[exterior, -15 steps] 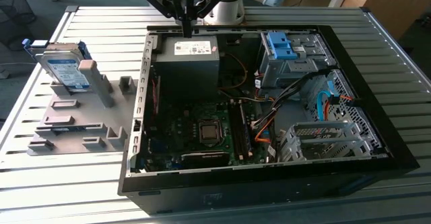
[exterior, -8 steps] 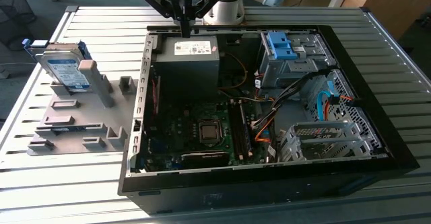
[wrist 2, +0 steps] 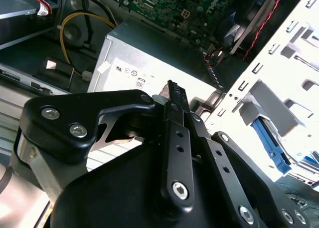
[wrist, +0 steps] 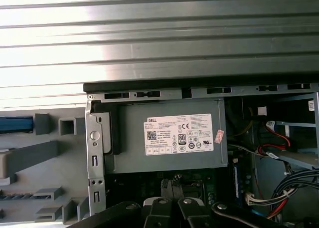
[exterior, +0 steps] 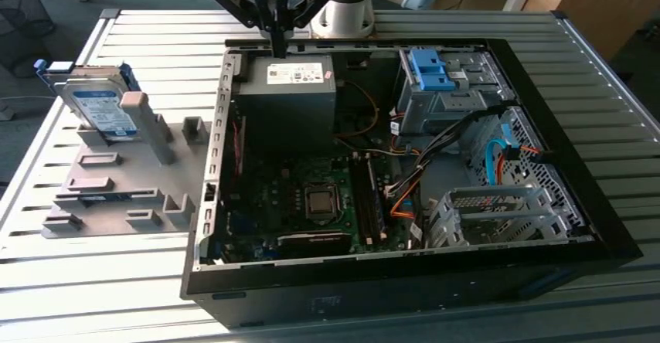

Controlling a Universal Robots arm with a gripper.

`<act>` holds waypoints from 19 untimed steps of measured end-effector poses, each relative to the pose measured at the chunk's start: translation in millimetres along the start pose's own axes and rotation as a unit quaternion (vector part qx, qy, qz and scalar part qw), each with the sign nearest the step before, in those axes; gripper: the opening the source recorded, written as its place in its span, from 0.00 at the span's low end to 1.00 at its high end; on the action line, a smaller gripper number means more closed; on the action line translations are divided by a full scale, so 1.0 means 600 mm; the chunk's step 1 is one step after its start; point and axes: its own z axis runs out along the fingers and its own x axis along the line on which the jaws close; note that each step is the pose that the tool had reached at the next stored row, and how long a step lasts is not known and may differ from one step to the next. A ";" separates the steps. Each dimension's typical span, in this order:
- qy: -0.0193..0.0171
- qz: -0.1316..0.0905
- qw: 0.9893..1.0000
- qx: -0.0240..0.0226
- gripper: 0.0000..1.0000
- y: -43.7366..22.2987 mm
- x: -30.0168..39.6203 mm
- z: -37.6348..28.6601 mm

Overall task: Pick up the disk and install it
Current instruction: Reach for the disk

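The disk (exterior: 98, 105), a silver-grey drive with a white-and-blue label and a blue frame, leans upright in a slot of the grey fixture (exterior: 113, 196) at the exterior view's left. My gripper (exterior: 278, 51) hangs well to its right, above the back rim of the open computer case (exterior: 215, 165). It is just over the dark grey power supply (exterior: 294, 100). The black fingers are pressed together with nothing between them in both wrist views (wrist 2: 172, 88) (wrist: 172, 182). The first wrist view catches a blue edge of the disk (wrist: 15, 124).
Inside the case are the power supply (wrist: 169, 138), a motherboard (exterior: 309, 196), loose cables (exterior: 413, 181), a blue plastic bracket (exterior: 428, 69) on a drive bay, and a metal drive cage (exterior: 500, 212). The slatted metal table (exterior: 93, 281) surrounds everything.
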 end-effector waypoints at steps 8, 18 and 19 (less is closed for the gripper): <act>0.000 0.000 1.000 0.000 0.11 -0.001 0.007 0.000; 0.000 0.000 1.000 0.000 0.11 -0.001 0.021 0.000; 0.000 0.000 1.000 0.000 0.11 -0.001 0.021 0.000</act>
